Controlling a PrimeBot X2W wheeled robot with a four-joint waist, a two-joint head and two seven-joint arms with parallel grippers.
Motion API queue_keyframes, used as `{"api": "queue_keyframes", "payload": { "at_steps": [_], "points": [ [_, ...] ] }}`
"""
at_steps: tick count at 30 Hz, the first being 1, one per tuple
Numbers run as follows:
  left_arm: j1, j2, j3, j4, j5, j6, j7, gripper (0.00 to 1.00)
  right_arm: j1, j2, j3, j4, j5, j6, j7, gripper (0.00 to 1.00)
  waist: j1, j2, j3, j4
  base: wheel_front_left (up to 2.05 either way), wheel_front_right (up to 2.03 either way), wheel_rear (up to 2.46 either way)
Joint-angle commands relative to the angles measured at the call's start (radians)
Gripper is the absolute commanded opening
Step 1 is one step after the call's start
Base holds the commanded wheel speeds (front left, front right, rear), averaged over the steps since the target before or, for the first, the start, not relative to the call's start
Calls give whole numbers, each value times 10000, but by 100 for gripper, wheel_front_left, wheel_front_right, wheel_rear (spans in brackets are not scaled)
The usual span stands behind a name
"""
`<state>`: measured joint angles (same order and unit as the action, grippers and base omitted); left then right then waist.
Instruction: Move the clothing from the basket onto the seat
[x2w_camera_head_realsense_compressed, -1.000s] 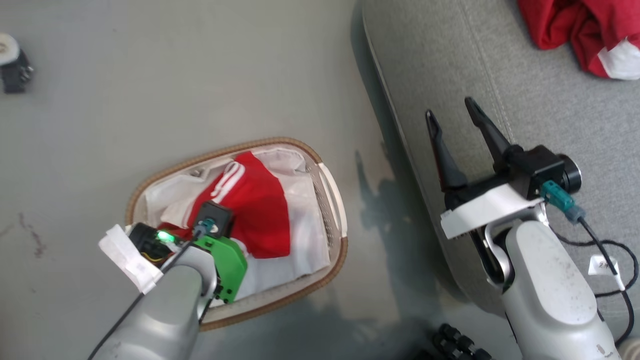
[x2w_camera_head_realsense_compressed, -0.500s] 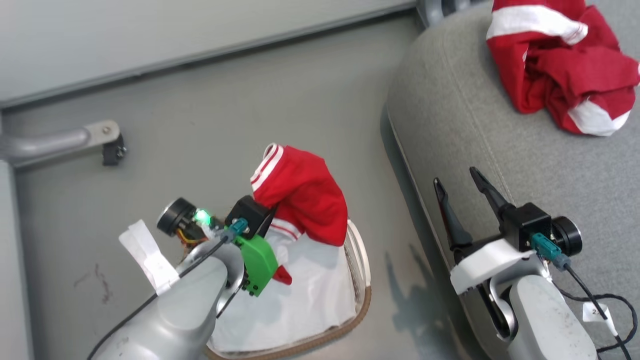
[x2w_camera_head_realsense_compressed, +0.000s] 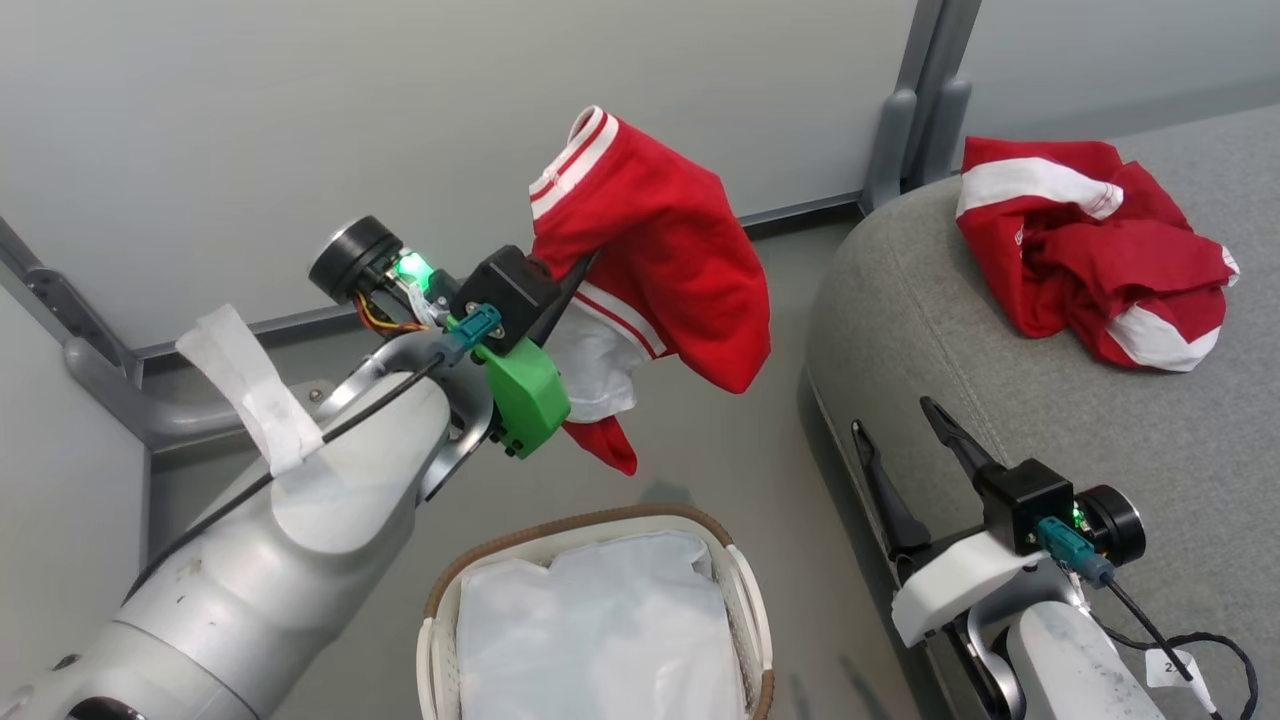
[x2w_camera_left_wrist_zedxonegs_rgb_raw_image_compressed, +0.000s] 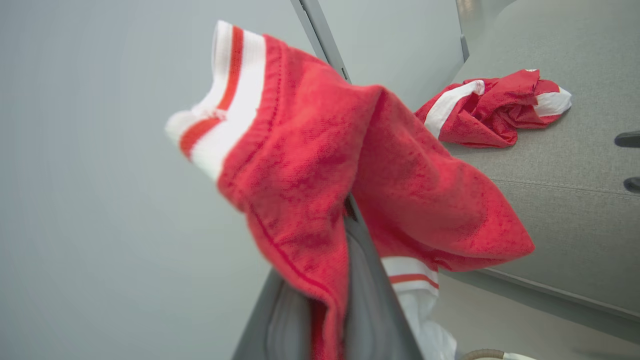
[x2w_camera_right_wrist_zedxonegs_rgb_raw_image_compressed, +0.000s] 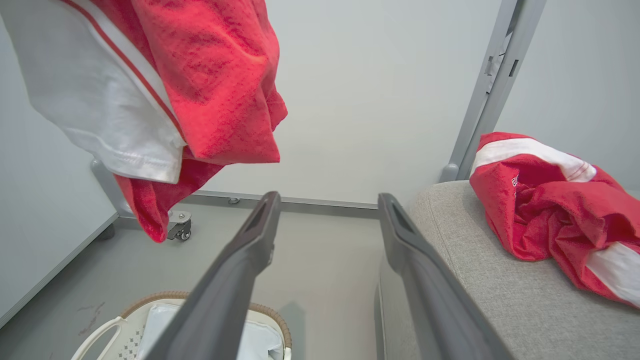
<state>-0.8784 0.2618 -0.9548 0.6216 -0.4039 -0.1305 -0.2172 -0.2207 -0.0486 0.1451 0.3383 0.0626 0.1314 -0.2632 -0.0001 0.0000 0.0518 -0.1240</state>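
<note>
My left gripper (x2w_camera_head_realsense_compressed: 575, 275) is shut on a red garment with white stripes (x2w_camera_head_realsense_compressed: 660, 270), which hangs in the air above and behind the basket (x2w_camera_head_realsense_compressed: 745, 590). In the left wrist view the cloth (x2w_camera_left_wrist_zedxonegs_rgb_raw_image_compressed: 310, 165) drapes over the fingers (x2w_camera_left_wrist_zedxonegs_rgb_raw_image_compressed: 370, 310) and hides their tips. The basket holds a white liner (x2w_camera_head_realsense_compressed: 600, 630). A second red and white garment (x2w_camera_head_realsense_compressed: 1080, 250) lies crumpled on the grey seat (x2w_camera_head_realsense_compressed: 1000, 400). My right gripper (x2w_camera_head_realsense_compressed: 893, 414) stands open and empty at the seat's front edge, beside the basket (x2w_camera_right_wrist_zedxonegs_rgb_raw_image_compressed: 200, 297).
A pale wall runs behind, with a grey upright post (x2w_camera_head_realsense_compressed: 920, 100) at the seat's far corner. A grey metal leg (x2w_camera_head_realsense_compressed: 110, 390) with a caster (x2w_camera_right_wrist_zedxonegs_rgb_raw_image_compressed: 179, 231) stands on the floor at the left. A black cable (x2w_camera_head_realsense_compressed: 1190, 640) trails by my right wrist.
My left arm has lifted the red garment out of the basket and high into the air. The head camera has tilted upward. The right gripper has stayed open by the seat.
</note>
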Motion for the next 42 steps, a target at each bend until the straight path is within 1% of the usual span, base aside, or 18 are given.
{"api": "queue_keyframes", "payload": {
  "at_steps": [1,7,15,27,35,36,37,39,40,42],
  "points": [
    [-251,82,2,-153,-91,-2,60,0,88,-36,80,-13,21,-14,-23,100,1,0,-459,107,0,0,0],
    [-729,43,42,-591,-196,-1,264,0,-151,-35,560,-74,179,-14,-22,100,1,0,-552,96,0,0,0],
    [-903,-116,-88,-1045,-232,30,440,0,-668,-35,1108,68,200,-14,-22,100,1,0,-574,200,0,0,0],
    [-1001,-345,-449,-1686,-236,25,559,0,-1981,-33,919,573,-492,-14,-23,100,1,0,-510,506,0,0,0],
    [-682,-376,-699,-1929,-282,24,538,0,-2614,-32,1172,736,-502,-14,-23,100,1,0,-529,566,0,0,0],
    [-630,-380,-721,-1942,-307,24,528,0,-2689,-32,1250,830,-466,-14,-22,80,1,0,-535,571,0,0,0],
    [-598,-382,-740,-1949,-322,24,519,0,-2760,-35,1317,896,-457,-14,-22,42,1,0,-540,576,0,0,0],
    [-517,-380,-776,-1947,-365,25,507,0,-2876,-33,1444,1025,-418,-14,-23,7,1,0,-552,587,0,0,0],
    [-479,-374,-784,-1938,-392,33,492,0,-2896,-33,1478,1078,-388,-14,-23,0,1,0,-557,592,0,0,0],
    [-385,-356,-791,-1904,-475,55,488,0,-2920,-33,1517,1145,-359,-14,-22,0,1,0,-569,606,0,0,0]
  ]
}}
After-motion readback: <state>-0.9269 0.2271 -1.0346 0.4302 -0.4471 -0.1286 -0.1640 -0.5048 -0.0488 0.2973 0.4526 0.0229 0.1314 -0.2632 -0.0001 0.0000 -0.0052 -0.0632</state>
